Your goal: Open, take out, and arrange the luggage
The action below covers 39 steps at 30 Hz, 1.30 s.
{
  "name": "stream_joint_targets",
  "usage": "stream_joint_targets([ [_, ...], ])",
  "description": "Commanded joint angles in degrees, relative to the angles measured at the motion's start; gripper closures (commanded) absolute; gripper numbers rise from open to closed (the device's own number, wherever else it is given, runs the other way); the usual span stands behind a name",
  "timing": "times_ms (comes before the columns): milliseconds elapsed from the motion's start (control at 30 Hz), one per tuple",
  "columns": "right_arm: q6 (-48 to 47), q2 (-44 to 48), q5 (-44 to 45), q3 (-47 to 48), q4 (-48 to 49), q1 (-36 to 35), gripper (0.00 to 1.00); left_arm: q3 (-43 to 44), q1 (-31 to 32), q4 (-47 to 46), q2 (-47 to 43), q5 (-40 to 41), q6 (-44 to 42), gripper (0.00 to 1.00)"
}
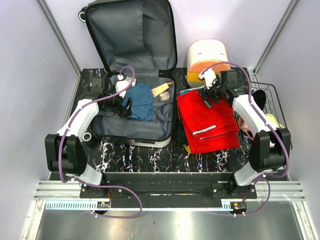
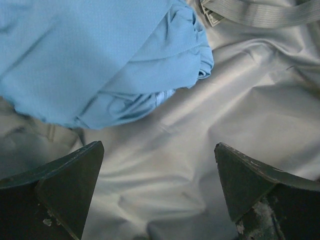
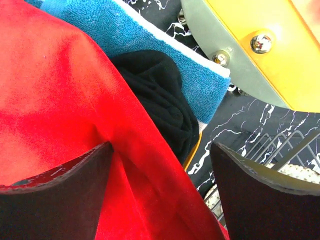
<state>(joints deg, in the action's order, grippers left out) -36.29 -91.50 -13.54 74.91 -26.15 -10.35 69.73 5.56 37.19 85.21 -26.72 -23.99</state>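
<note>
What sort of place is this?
Likely a robotics test cell: pale plain walls on metal corner rails box in a black marble-patterned table, with the white left arm and right arm bolted at its near edge.

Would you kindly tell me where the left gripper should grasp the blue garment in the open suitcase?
Probably the bunched near edge of the blue garment, coming from above with the left gripper: the cloth heaps up there off the grey lining, so open jaws could straddle a fold.
</note>
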Motion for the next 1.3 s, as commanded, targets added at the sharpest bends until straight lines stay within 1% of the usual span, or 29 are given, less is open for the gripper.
stream_joint_targets([
  [0, 4.39, 5.35, -6.84, 2.85, -3.02, 0.24, 0.05, 6.2, 1.81, -0.72, 3.72, -4.83, -17.9, 0.01],
  [33, 4.48, 6.24, -7.55, 3.74, -3.9, 0.24, 0.03, 6.64, 2.86, -0.28, 4.52, -5.18, -24.72, 0.01],
  [100, 5.7, 8.52, -9.13, 6.02, -5.48, 0.24, 0.01, 8.39, 3.75, 0.33, 7.23, -5.18, -30.04, 0.01],
  [133, 6.14, 9.23, -9.66, 6.82, -5.92, 0.24, 0.0, 10.05, 4.71, 1.12, 8.38, -5.27, -35.37, 0.01],
  [233, 8.25, 11.61, -11.07, 9.19, -7.33, 0.24, 0.0, 13.39, 6.21, 4.2, 13.57, -4.4, -40.94, 0.01],
  [333, 10.1, 13.63, -11.86, 10.43, -7.95, 0.24, 0.0, 15.68, 7.18, 4.47, 18.4, -2.2, -42.28, 0.01],
  [467, 12.03, 16.18, -13.0, 9.64, -6.55, 0.24, 0.0, 18.07, 8.06, 4.56, 24.38, 2.97, -42.63, 0.01],
  [533, 12.47, 17.15, -13.79, 9.46, -6.54, 0.24, 0.0, 18.68, 8.32, 5.69, 27.11, 4.3, -43.76, 0.01],
  [600, 12.83, 18.28, -14.23, 8.94, -6.54, 0.33, 0.0, 18.33, 8.32, 7.8, 28.95, 5.62, -44.83, 0.01],
  [667, 12.65, 18.82, -14.23, 8.41, -6.63, 0.33, 0.0, 16.49, 8.32, 8.69, 29.14, 6.15, -46.32, 0.04],
  [733, 12.56, 19.61, -14.15, 7.27, -6.54, 0.33, 0.0, 13.87, 8.5, 8.69, 28.17, 6.33, -47.9, 0.12],
  [767, 12.65, 19.87, -14.23, 6.83, -6.54, 0.33, 0.0, 13.59, 8.5, 8.69, 27.82, 6.59, -47.99, 0.18],
  [800, 12.91, 20.31, -14.84, 6.39, -6.54, 0.24, 0.0, 13.5, 8.5, 8.69, 26.95, 6.42, -47.56, 0.37],
  [833, 13.0, 20.57, -15.37, 6.04, -6.54, 0.24, 0.01, 13.76, 8.41, 8.78, 26.33, 6.24, -46.08, 0.49],
  [900, 13.09, 21.45, -17.38, 5.51, -6.54, 0.33, 0.01, 14.29, 8.24, 8.69, 23.0, 4.32, -44.31, 0.68],
  [933, 13.26, 21.72, -18.09, 5.33, -6.46, 0.24, 0.01, 14.64, 8.15, 8.69, 21.42, 3.09, -42.21, 0.81],
  [967, 13.27, 21.89, -18.71, 5.16, -6.37, 0.24, 0.01, 14.64, 8.15, 8.69, 17.57, 0.29, -41.32, 0.88],
  [1033, 13.18, 22.95, -21.6, 4.28, -5.84, 0.24, 0.0, 14.64, 8.15, 8.69, 13.69, -2.62, -38.43, 1.0],
  [1067, 13.0, 23.12, -23.09, 3.93, -5.67, 0.24, 0.0, 14.64, 8.15, 9.12, 11.84, -4.98, -37.72, 1.0],
  [1100, 12.83, 23.65, -26.85, 3.05, -5.32, 0.24, 0.0, 14.73, 8.15, 9.82, 8.52, -5.88, -37.36, 1.0],
  [1167, 14.05, 24.18, -29.78, 1.47, -2.86, -0.37, 0.0, 15.08, 8.32, 11.58, 4.38, -7.29, -36.83, 1.0],
  [1200, 14.67, 24.53, -31.18, 1.11, -1.63, -1.77, 0.0, 15.08, 8.5, 11.68, 3.13, -7.47, -36.22, 1.0],
  [1267, 14.41, 24.79, -30.07, -0.11, 1.53, -4.49, 0.0, 15.34, 8.41, 13.07, -0.28, -8.87, -34.99, 1.0],
])
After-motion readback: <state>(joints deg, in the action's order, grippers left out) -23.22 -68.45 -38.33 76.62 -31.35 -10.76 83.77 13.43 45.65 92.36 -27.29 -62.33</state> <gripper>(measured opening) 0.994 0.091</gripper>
